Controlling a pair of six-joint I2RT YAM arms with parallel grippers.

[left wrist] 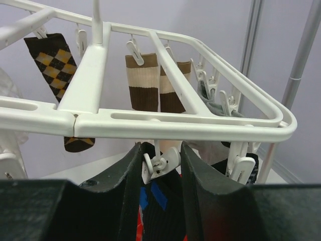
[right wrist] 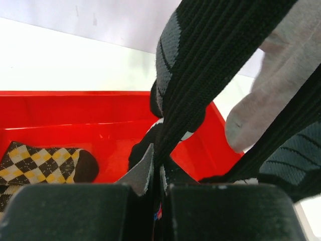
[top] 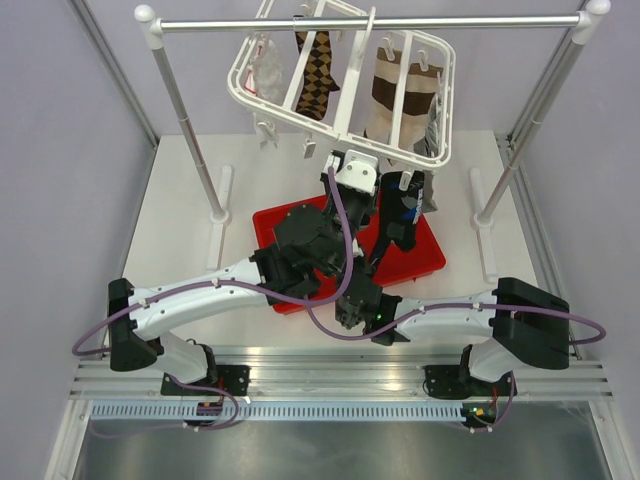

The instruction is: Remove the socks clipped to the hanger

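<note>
Black ribbed knit, drawn into a taut band: that's the black ribbed sock (right wrist: 210, 55) with blue marks. It hangs from the near edge of the large white plastic drying frame (left wrist: 175, 125), above the red plastic tray (right wrist: 75, 108). The right gripper (right wrist: 156, 188) is pinched tight on the fabric low down, and the sock runs up and away from its dark fingers.

Up top, the left gripper (left wrist: 160, 150) sits under the frame's front bar with its jaws set narrow. One matte black finger stands on each side of the small white spring clip (left wrist: 161, 164) that bites the sock's cuff. The pads are right at the clip's sides, but I cannot tell whether they press it.

The frame is all rounded bars and crossbars in white plastic. Clipped further back are a brown-and-mustard argyle sock (left wrist: 54, 60), a pair of brown-and-cream striped socks (left wrist: 142, 83), and a grey sock (left wrist: 215, 105) bunched by the right-hand bar.

The overhead view gives what the wrist cameras don't: the frame hangs tilted from a silver metal rail (top: 370, 22) on two uprights, over a white table (top: 185, 190). The right wrist camera looks into the tray, where a second argyle sock (right wrist: 35, 163) lies flat on the shiny red floor. Only the left wrist camera shows the clip up close.
</note>
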